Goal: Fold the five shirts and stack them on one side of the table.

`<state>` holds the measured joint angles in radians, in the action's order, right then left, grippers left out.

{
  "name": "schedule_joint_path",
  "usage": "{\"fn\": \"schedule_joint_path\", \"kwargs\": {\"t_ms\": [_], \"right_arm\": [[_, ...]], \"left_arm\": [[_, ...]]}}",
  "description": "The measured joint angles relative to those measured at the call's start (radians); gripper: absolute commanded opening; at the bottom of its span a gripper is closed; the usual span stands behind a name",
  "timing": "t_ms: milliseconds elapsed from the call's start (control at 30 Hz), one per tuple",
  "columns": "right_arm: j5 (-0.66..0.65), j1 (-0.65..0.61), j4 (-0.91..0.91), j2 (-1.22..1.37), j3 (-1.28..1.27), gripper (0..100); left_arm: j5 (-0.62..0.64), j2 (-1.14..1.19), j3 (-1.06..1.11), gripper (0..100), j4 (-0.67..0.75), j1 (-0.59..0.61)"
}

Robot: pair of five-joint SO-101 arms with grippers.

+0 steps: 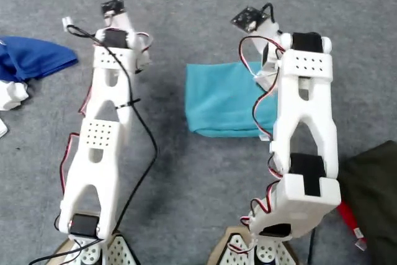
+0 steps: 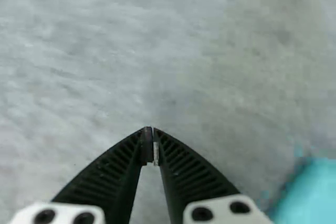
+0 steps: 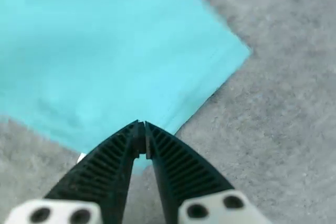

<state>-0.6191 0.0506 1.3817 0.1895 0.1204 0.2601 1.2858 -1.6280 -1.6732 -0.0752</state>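
Observation:
A folded turquoise shirt lies near the middle of the grey table, partly under the right arm. My right gripper is shut and empty, hovering over the turquoise shirt near one of its edges. My left gripper is shut with nothing in it, above bare grey cloth, and a corner of the turquoise shirt shows off to its side. A crumpled dark blue shirt lies at the table's far left edge. A dark green garment sits at the near right edge.
White fabric lies beside the blue shirt at the left edge. A red object rests against the dark green garment. Both arm bases stand at the table's near edge. Open grey table surface lies between the arms.

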Motion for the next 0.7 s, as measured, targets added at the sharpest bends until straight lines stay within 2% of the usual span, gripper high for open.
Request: {"fn": "schedule_joint_path", "kwargs": {"t_ms": [267, 400, 500, 700], "right_arm": [[0.117, 0.037, -0.207, 0.221, 0.0, 0.5], [0.132, 0.037, -0.285, 0.321, 0.0, 0.5], [0.138, 0.046, -0.296, 0.336, 0.0, 0.5], [0.121, 0.06, -0.31, 0.367, 0.0, 0.5]], "left_arm": [[0.011, -0.172, 0.0, 2, -0.058, -0.27], [0.074, -0.144, 0.02, 2, 0.02, -0.344], [0.107, -0.048, 0.064, 2, 0.124, -0.347], [0.117, 0.043, 0.061, 2, 0.195, -0.298]]}}
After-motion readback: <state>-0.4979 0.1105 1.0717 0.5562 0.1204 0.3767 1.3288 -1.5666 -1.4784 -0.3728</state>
